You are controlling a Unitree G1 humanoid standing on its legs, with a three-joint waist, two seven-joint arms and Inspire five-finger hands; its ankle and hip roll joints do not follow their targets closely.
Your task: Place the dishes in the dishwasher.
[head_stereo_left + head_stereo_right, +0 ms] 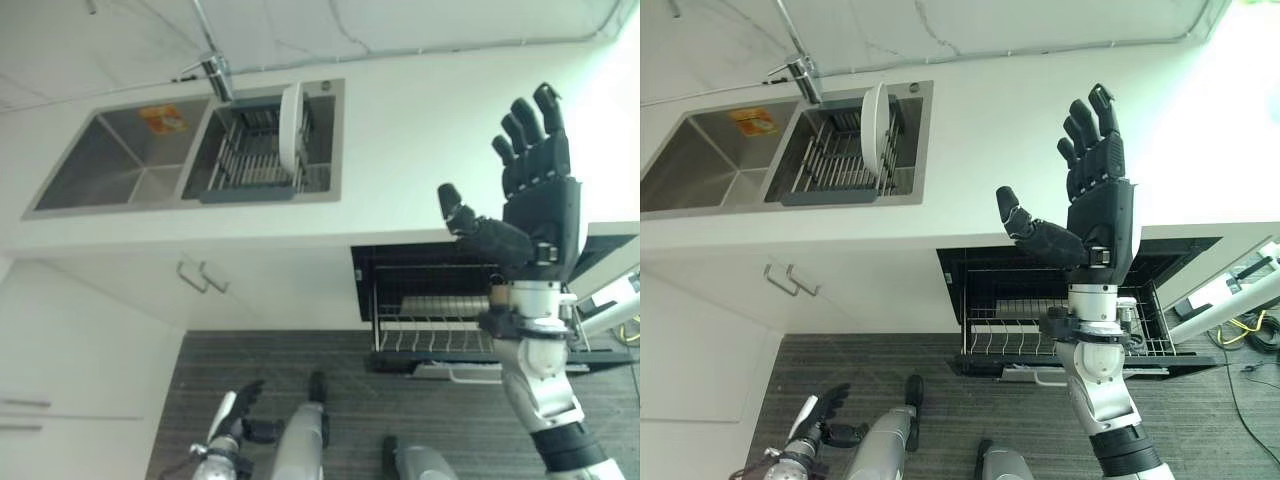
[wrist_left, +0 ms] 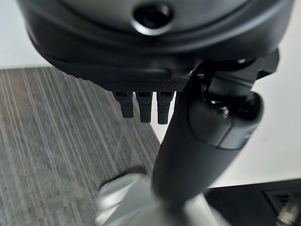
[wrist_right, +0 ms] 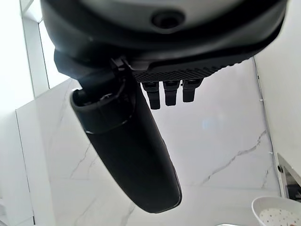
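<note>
A white plate (image 1: pixel 290 127) stands on edge in the dark dish rack (image 1: pixel 250 160) inside the right basin of the steel sink (image 1: pixel 120 165). The same plate (image 1: pixel 874 128) shows in the right eye view. Below the counter the dishwasher (image 1: pixel 450 300) is open, its wire rack (image 1: pixel 1040 335) pulled out. My right hand (image 1: pixel 535 190) is raised in front of the counter to the right of the sink, fingers straight, thumb out, holding nothing. My left hand (image 1: pixel 235 415) hangs low over the floor, fingers relaxed and empty.
A tap (image 1: pixel 215 75) rises behind the sink. White cabinet doors with handles (image 1: pixel 200 277) sit under the counter at left. The floor (image 1: pixel 330 360) is dark and striped. A white bowl rim (image 3: pixel 277 212) shows in the right wrist view against a marble wall.
</note>
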